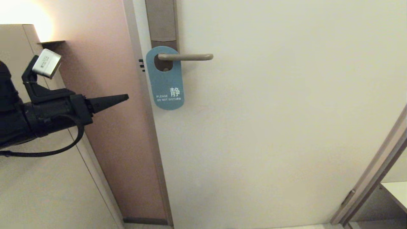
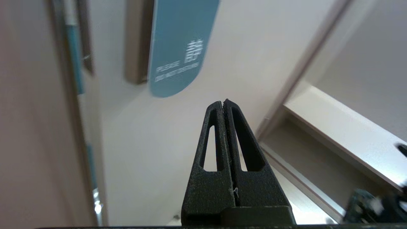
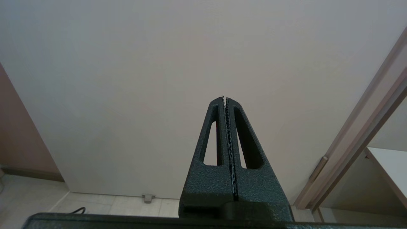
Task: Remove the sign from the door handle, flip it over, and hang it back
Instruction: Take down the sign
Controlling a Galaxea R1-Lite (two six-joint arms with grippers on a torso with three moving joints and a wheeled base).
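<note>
The blue sign (image 1: 166,81) reading "PLEASE DO NOT DISTURB" hangs by its oval hole on the beige door handle (image 1: 186,57), flat against the pale door. In the left wrist view the sign (image 2: 178,51) shows ahead of the fingertips, beyond and apart from them. My left gripper (image 1: 127,96) is shut and empty, pointing level toward the door, left of the sign and slightly below its middle; in its own view the left gripper (image 2: 223,102) has its jaws pressed together. My right gripper (image 3: 224,98) is shut, empty, parked low facing the bare door.
A tall brown backplate (image 1: 161,22) runs up behind the handle. A pinkish wall panel (image 1: 108,127) and door jamb stand left of the door. At the right, the door frame (image 1: 372,178) and a white shelf (image 1: 396,190). A doorstop (image 3: 148,198) sits on the tiled floor.
</note>
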